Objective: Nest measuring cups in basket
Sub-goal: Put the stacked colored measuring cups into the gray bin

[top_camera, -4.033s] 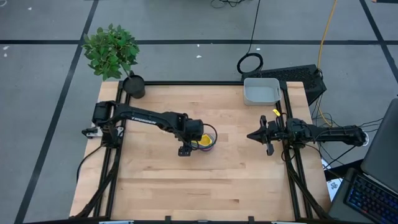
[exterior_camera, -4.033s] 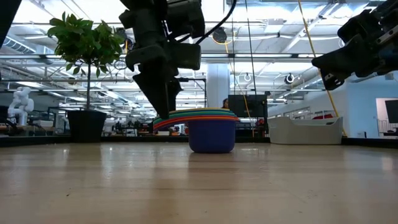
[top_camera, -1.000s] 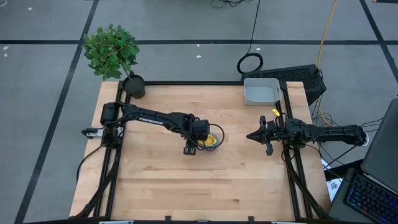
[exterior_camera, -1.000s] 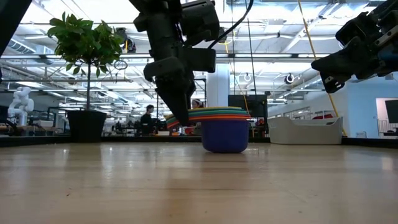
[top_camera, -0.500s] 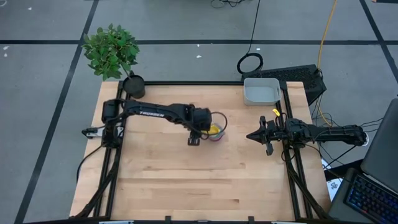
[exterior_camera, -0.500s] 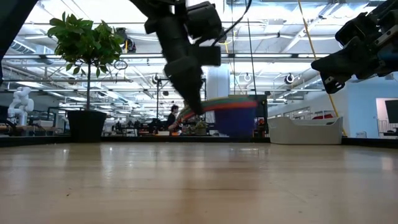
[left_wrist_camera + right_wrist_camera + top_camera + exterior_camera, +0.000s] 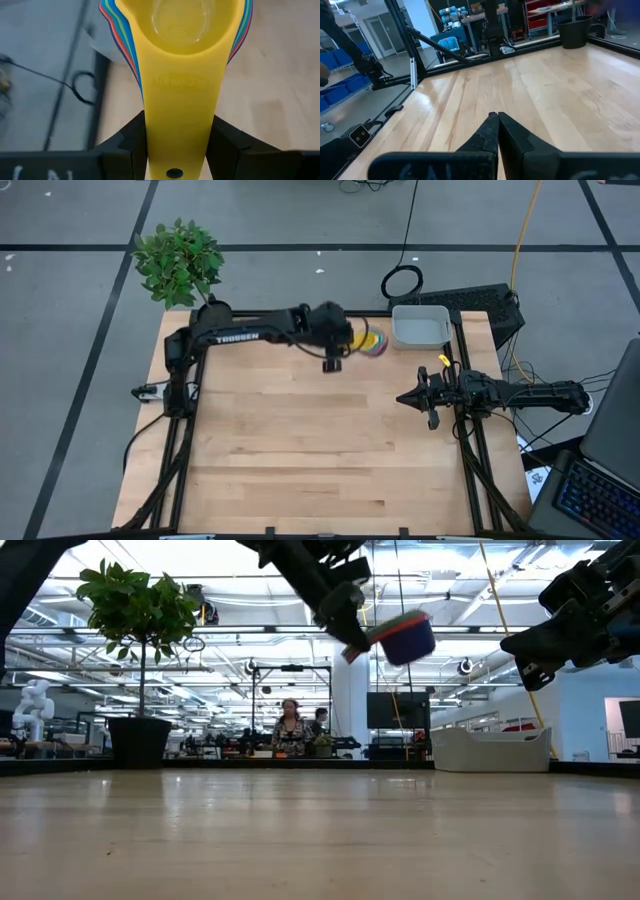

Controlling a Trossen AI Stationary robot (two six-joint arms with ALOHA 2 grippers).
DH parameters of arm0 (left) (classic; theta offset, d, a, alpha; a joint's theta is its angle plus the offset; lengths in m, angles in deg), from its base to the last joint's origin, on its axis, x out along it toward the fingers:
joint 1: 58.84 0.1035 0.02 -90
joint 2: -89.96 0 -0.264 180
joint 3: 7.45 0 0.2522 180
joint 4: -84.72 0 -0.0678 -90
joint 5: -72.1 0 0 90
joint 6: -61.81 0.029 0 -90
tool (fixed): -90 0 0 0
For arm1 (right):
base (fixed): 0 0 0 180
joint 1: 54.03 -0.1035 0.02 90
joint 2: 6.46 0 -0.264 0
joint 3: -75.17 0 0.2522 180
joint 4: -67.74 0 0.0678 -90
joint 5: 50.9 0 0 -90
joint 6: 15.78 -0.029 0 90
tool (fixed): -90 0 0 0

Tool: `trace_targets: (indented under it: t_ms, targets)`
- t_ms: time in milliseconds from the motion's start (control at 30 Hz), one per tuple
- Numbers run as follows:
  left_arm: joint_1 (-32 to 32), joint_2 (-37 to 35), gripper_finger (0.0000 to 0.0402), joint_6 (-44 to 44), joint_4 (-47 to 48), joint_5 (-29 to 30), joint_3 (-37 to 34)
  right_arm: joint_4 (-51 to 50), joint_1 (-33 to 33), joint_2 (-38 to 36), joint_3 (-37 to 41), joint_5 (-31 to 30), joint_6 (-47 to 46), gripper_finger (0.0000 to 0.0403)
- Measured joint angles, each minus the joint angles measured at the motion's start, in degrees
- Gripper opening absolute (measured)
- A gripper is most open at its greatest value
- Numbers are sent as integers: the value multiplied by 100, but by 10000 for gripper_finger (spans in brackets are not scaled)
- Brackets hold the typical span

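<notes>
The measuring cups [image 7: 371, 342] are nested in one stack, yellow innermost, blue outermost. My left gripper [image 7: 340, 345] is shut on their stacked handles and carries them high above the table's far side, just left of the light grey basket [image 7: 420, 326]. In the low view the stack [image 7: 405, 637] hangs in the air, tilted. My right gripper [image 7: 402, 398] is shut and hovers at the table's right side, holding nothing. My left gripper pinches the stacked flat handles [image 7: 176, 135] between its two fingers [image 7: 131, 145], one on each long edge, the fingers lying along the handles. It comes slanting down from the table's left. The nested stack is lifted clear of the table, bowls tilted, pointing toward the basket.
A black pot with a green plant [image 7: 180, 265] stands at the table's far left corner. A black cable coil [image 7: 402, 282] and dark equipment lie on the floor behind the basket. People [image 7: 290, 725] show in the room beyond the table.
My left gripper has lifted the nested stack off the table's middle and carried it up and toward the far edge and to the right, close to the basket. The stack has tilted as it rose. My right arm has kept still.
</notes>
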Motion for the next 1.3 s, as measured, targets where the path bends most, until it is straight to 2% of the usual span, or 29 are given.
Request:
trace_targets:
  t_ms: [267, 567, 733, 967, 1300]
  targets:
    - [241, 301, 149, 148, -244, -256, 857, 0, 0, 17, 0, -2, 7, 0]
    - [167, 1488, 149, 369, 397, -376, 2279, 15, 0, 146, 4, -2, -4, 0]
    - [156, 1933, 149, 417, 533, -387, 2817, 7, 0, 215, 4, 1, -26, 0]
    - [181, 1965, 149, 412, 490, -385, 2901, 4, 0, 330, 2, 13, -30, 0]
    - [115, 1965, 149, 296, 1418, -317, 2817, 342, 0, 344, -14, 17, 173, 0]
